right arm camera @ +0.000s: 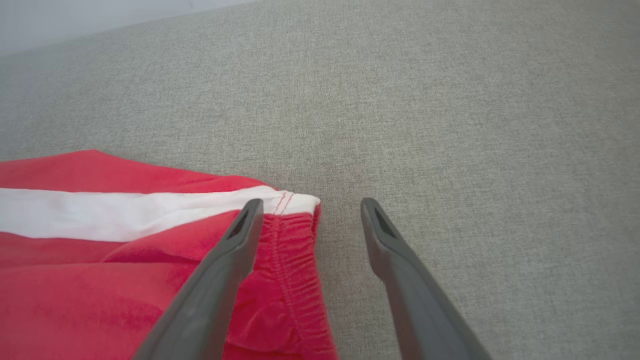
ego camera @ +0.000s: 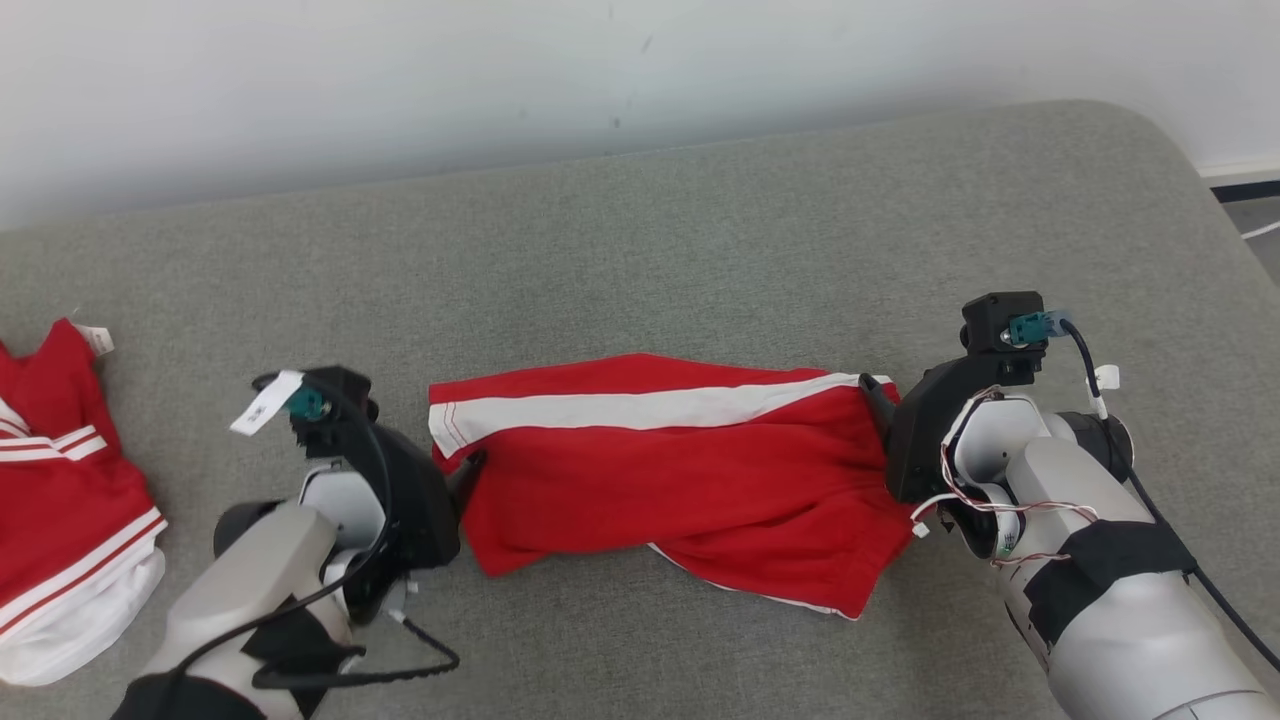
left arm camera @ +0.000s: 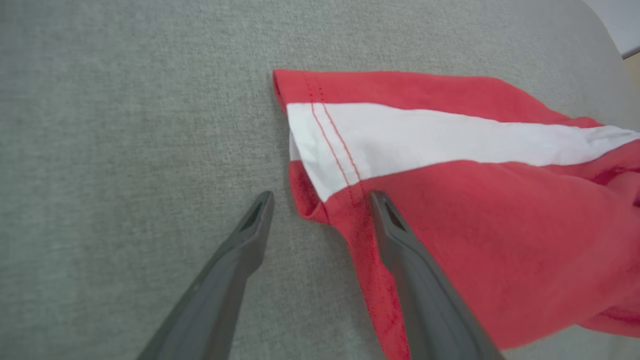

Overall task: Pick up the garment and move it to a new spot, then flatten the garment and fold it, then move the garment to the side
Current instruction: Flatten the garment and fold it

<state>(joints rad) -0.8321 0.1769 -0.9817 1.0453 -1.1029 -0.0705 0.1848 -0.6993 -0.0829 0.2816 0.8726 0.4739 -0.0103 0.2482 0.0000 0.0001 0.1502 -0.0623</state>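
Observation:
The garment (ego camera: 680,470) is a pair of red shorts with a white side stripe, lying lengthwise and loosely folded on the grey cushion (ego camera: 700,250). My left gripper (ego camera: 462,478) stands open at its left end. In the left wrist view the hem corner of the garment (left arm camera: 475,200) lies between the spread fingers of that gripper (left arm camera: 322,196), one over red cloth, one over bare cushion. My right gripper (ego camera: 878,405) is open at the right end. The elastic waistband corner of the garment (right arm camera: 100,240) sits between the fingers of the right gripper (right arm camera: 311,201). Neither gripper holds the cloth.
A second red-and-white garment (ego camera: 60,500) lies crumpled at the cushion's far left edge. A white wall (ego camera: 500,70) runs behind the cushion. The cushion's rounded right corner (ego camera: 1170,140) drops off to the floor (ego camera: 1255,215).

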